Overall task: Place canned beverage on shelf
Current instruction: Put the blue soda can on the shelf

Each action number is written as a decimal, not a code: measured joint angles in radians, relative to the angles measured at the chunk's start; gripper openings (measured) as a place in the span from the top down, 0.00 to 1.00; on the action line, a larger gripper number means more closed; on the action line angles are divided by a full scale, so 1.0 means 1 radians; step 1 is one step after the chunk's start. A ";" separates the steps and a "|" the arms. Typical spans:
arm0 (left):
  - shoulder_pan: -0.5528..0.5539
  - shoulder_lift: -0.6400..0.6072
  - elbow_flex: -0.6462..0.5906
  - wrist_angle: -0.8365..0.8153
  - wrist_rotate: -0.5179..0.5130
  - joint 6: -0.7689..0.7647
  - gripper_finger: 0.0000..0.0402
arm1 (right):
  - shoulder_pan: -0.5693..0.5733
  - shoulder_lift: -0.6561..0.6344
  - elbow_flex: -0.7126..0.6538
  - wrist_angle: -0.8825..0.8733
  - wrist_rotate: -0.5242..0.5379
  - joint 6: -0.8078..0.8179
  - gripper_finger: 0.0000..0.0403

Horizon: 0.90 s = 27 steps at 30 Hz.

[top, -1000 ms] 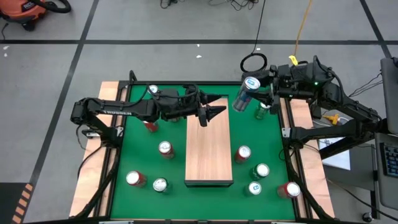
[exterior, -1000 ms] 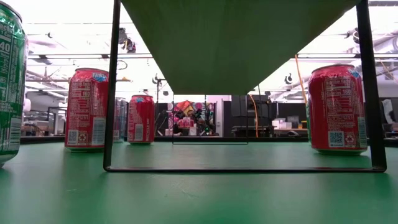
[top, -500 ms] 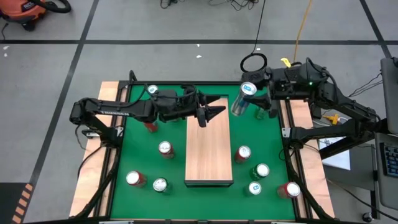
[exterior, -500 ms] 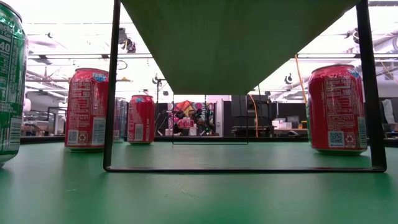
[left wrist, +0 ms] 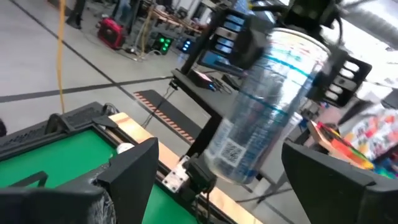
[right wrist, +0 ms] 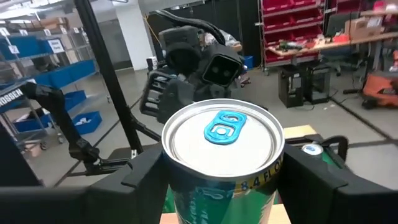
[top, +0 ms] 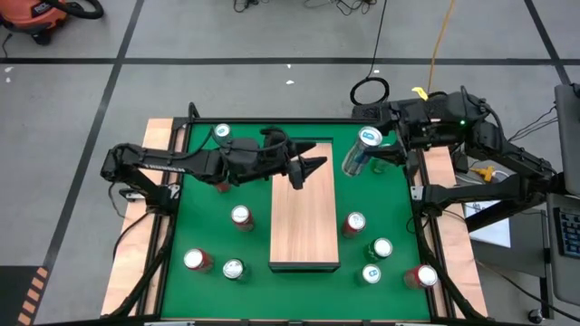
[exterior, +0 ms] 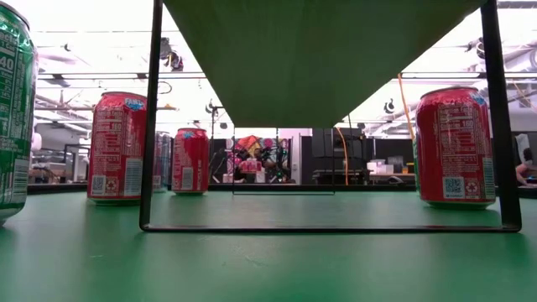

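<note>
Above the table's far right corner, seen from overhead, a canned beverage (top: 359,151) is being held tilted by the right gripper (top: 381,147), whose fingers are clamped on its body. Compared with a second ago, the can is being carried slightly toward the near side, its tilt much the same. The shelf (top: 304,206) is lying lengthwise in the table's middle, still bare, and the left gripper (top: 313,167) is being kept spread and empty over its far end. Other cans are standing on the green table (top: 208,237) on both sides of the shelf.

At table height, nothing is being changed: red cans and the shelf's dark frame are seen as before.

Past the left wrist's parted fingers (left wrist: 134,171), the lifted can is seen tilted, well apart from them.

From the right wrist, the can's silver lid with blue tab is seen gripped between the two pads. Judging by this, transport is only being started; placement is not yet done.
</note>
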 joint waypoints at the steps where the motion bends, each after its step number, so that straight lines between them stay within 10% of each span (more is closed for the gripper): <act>1: 0.000 0.000 0.000 0.000 -0.004 -0.011 0.15 | 0.000 -0.004 0.000 -0.003 0.000 -0.015 0.42; 27: 0.031 -0.090 0.000 -0.248 0.180 0.012 0.15 | -0.001 0.188 -0.001 -0.013 0.071 -0.004 0.42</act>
